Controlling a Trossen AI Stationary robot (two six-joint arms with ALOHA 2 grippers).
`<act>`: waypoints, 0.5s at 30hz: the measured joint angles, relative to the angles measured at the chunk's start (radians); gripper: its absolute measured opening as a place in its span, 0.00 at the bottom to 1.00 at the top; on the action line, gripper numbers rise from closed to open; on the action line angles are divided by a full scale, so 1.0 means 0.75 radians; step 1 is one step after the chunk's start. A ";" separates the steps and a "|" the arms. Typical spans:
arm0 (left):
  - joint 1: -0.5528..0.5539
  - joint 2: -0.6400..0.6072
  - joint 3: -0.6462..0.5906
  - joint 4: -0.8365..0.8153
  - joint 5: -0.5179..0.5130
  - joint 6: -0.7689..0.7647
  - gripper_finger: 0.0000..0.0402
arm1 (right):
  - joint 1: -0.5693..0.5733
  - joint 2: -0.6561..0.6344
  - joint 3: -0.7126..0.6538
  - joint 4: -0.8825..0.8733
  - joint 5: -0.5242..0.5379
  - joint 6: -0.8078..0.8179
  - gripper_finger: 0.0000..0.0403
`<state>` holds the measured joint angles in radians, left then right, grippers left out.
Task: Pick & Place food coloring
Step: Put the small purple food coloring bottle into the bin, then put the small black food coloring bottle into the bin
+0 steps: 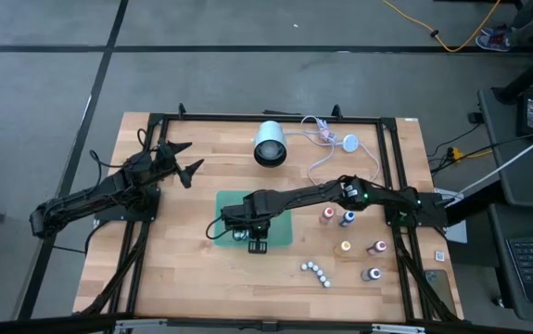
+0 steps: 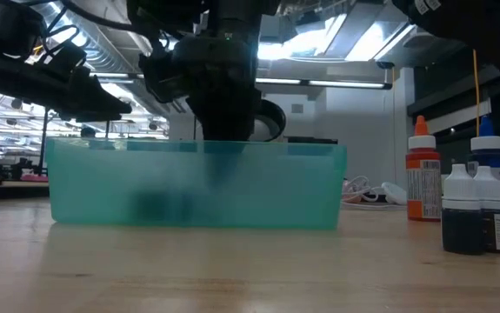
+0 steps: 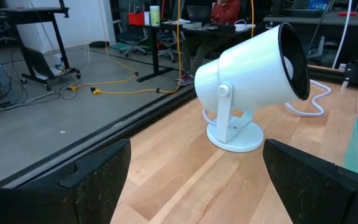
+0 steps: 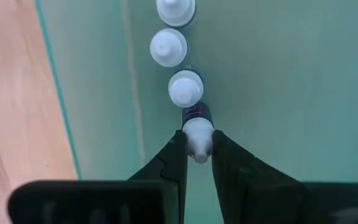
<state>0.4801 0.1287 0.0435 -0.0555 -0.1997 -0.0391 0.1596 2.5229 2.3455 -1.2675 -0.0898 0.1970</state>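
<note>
The right gripper (image 4: pixel 197 149) reaches down into the green tray (image 1: pixel 285 232) and squeezes a little bottle (image 4: pixel 197 127). The left gripper (image 1: pixel 184 160) waits at the far left, fingers wide apart.

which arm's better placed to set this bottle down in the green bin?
Right. The right gripper is over the green bin, fingers shut on a white-capped bottle beside three already standing inside. The left gripper waits open near the table's far-left corner, facing the white lamp.

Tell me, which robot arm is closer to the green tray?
The right one. The right gripper reaches into the green tray, gripping a small bottle. The left gripper waits open, off near the table's far left corner.
</note>
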 joint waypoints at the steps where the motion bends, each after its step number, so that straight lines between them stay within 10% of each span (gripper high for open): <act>1: 0.000 0.000 0.000 0.000 0.000 0.000 0.90 | 0.000 0.000 0.000 0.001 -0.001 0.002 0.15; 15: 0.000 0.000 0.000 0.000 0.000 0.000 0.90 | -0.001 0.000 -0.001 0.000 -0.001 0.000 0.32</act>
<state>0.4801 0.1287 0.0434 -0.0555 -0.1997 -0.0391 0.1589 2.5229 2.3451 -1.2672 -0.0906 0.1970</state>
